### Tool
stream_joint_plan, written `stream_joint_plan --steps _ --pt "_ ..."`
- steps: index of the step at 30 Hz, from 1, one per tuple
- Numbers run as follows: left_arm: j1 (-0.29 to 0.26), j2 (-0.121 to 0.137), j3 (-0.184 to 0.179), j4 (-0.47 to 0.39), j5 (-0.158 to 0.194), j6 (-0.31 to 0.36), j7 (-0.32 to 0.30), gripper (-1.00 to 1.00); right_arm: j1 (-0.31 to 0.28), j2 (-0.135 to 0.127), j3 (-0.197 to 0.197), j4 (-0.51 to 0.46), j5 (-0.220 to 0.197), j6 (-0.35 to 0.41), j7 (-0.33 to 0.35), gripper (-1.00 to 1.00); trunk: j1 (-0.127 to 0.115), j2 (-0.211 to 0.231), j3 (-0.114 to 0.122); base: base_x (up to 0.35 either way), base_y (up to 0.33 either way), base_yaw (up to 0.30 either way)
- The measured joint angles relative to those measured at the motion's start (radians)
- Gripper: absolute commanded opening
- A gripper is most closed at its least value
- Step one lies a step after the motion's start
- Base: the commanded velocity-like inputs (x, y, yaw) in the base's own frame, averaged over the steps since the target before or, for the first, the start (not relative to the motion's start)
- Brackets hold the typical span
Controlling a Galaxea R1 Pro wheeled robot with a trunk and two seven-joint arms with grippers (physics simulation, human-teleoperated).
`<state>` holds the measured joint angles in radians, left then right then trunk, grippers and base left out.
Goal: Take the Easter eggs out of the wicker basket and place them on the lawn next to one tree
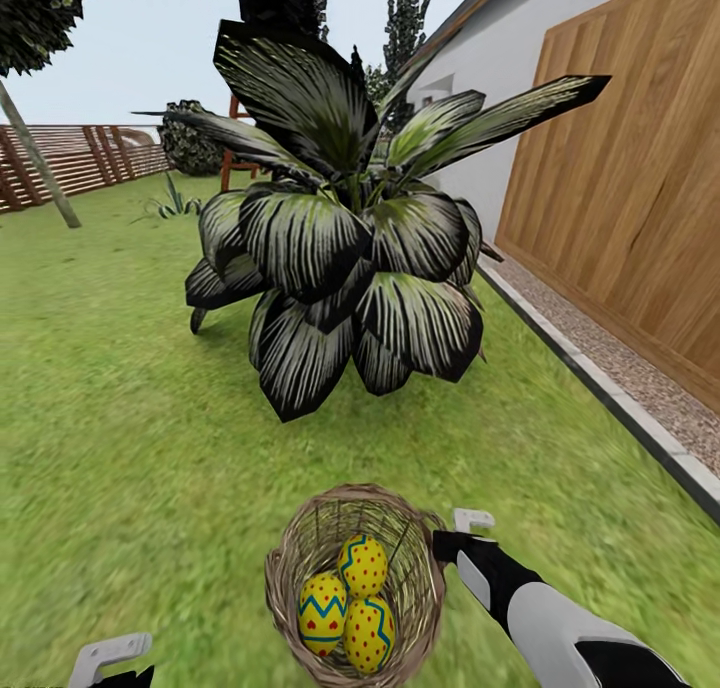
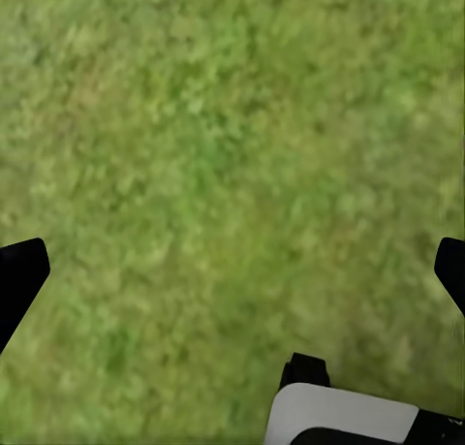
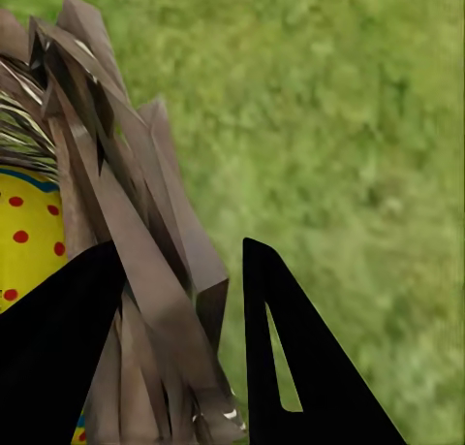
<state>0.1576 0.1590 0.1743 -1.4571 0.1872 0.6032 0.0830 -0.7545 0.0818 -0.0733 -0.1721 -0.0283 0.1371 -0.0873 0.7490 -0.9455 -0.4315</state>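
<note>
The wicker basket [image 1: 290, 543] hangs tilted just in front of me over the lawn [image 1: 120, 418]. It holds the three Easter eggs: one at the top [image 1: 363, 564], one with a blue zigzag [image 1: 322, 611] and one at the bottom [image 1: 369, 633]. My right gripper [image 1: 447, 540] is shut on the basket's right rim. The right wrist view has the woven wall [image 3: 126, 222] between the two black fingers, with an egg [image 3: 29, 237] on the inner side. My left gripper [image 1: 110, 658] is open over bare grass [image 2: 232, 154], holding nothing. The thick-trunked tree is mostly out of view.
A big dark-leaved plant [image 1: 340, 258] stands straight ahead. To the right run a curb and gravel strip [image 1: 640, 388], a wooden wall [image 1: 620, 188] and a white house wall [image 1: 490, 108]. A slat fence [image 1: 70, 158] and a slim leaning trunk [image 1: 40, 163] are far left.
</note>
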Motion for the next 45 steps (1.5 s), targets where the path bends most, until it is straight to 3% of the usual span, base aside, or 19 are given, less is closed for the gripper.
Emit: stream_joint_plan --steps 33,45 --pt "0.000 0.000 0.000 0.003 -0.001 -0.001 0.003 1.00 0.000 0.006 0.001 0.001 0.000 0.001 0.000 -1.00 0.000 0.000 0.046 -0.001 0.001 0.164" --pt "0.000 0.000 0.000 0.003 -0.002 -0.001 0.003 1.00 0.000 0.008 0.002 0.001 -0.001 0.001 0.001 -1.00 0.000 0.000 0.058 -0.145 0.223 0.242"
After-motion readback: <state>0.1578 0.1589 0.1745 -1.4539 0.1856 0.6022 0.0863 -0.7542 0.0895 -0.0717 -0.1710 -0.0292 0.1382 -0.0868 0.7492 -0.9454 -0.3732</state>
